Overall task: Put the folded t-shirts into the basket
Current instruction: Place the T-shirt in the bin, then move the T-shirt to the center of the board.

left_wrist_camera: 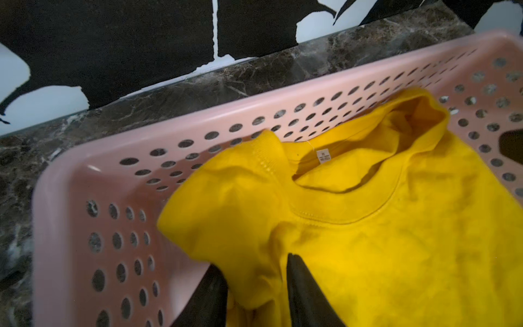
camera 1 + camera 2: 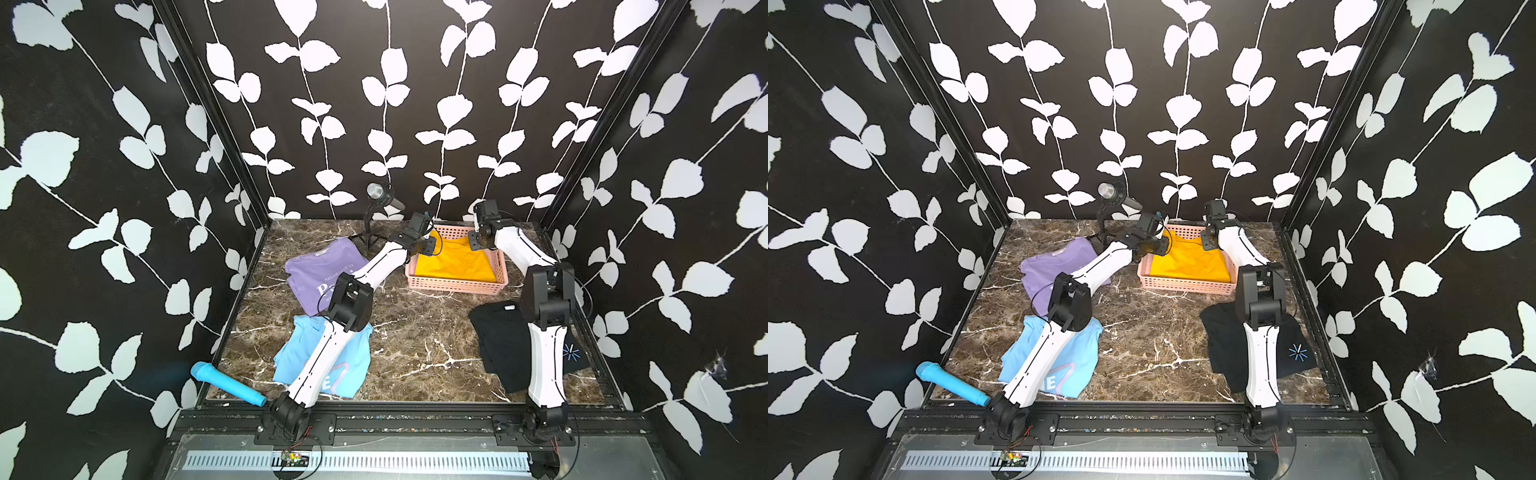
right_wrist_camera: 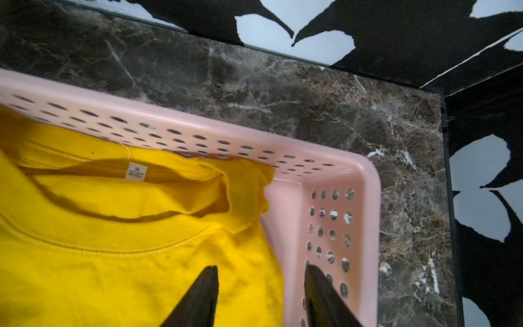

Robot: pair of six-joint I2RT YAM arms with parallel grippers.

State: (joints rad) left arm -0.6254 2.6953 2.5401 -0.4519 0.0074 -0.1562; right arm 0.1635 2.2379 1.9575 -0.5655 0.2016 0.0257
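Note:
The yellow t-shirt [image 2: 453, 262] [image 2: 1187, 262] lies inside the pink basket [image 2: 457, 286] [image 2: 1187, 286] at the back right of the table. My left gripper [image 1: 254, 262] hangs open at the shirt's left shoulder, its jaws apart around a loose bunch of yellow cloth [image 1: 368, 240]. My right gripper [image 3: 261, 266] is open over the shirt's right edge [image 3: 113, 254], one finger by the basket wall [image 3: 365, 198]. The purple t-shirt [image 2: 316, 274] lies mid-left, the light blue one [image 2: 353, 374] front left under my left arm, the black one [image 2: 498, 345] front right.
A blue cylinder [image 2: 226, 382] rests on the frame at the front left corner. A small lamp on a tripod [image 2: 376, 193] stands at the back, just left of the basket. Patterned walls close in three sides.

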